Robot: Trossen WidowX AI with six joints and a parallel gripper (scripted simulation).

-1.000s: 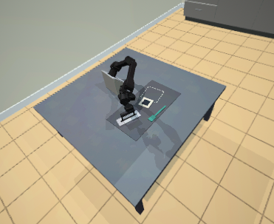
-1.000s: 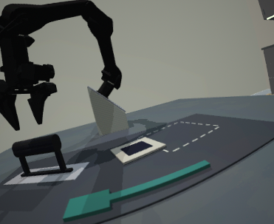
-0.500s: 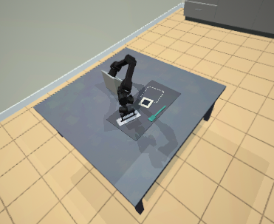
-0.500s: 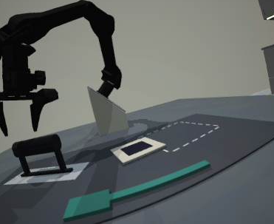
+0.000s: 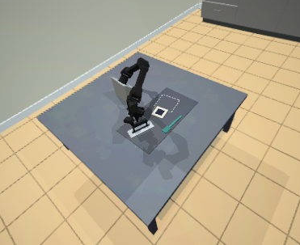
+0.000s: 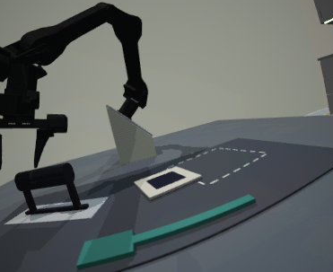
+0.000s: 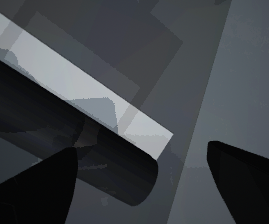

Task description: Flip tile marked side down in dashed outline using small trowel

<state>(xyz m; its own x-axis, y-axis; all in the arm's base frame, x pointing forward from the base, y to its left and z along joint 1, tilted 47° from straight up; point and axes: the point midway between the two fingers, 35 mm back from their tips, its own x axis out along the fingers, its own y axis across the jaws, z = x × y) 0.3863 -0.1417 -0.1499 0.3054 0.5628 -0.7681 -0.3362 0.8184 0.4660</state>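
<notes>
The trowel, a pale flat blade with a black bar handle on two posts [image 5: 141, 131] [image 6: 45, 177] [image 7: 120, 170], rests blade-down on the mat [image 5: 148, 146] [image 6: 294, 161]. My gripper [image 6: 18, 168] [image 7: 142, 153] is open and empty above the handle; in the wrist view the left finger overlaps the handle and the right finger is beyond its end. The tile [image 5: 160, 111] [image 6: 188, 175], cream with a dark square on its upward face, lies flat, mostly outside the dashed outline [image 5: 179, 100] [image 6: 241, 150], and overlaps its near edge. The tile's underside is hidden.
A teal tool with a square blade and long handle [image 5: 172, 124] [image 6: 109, 249] lies on the mat near its edge, beside the tile. A pale slanted panel [image 5: 120, 89] [image 6: 135, 140] stands beyond the mat, near the arm. The table [image 5: 213, 96] extends around the mat.
</notes>
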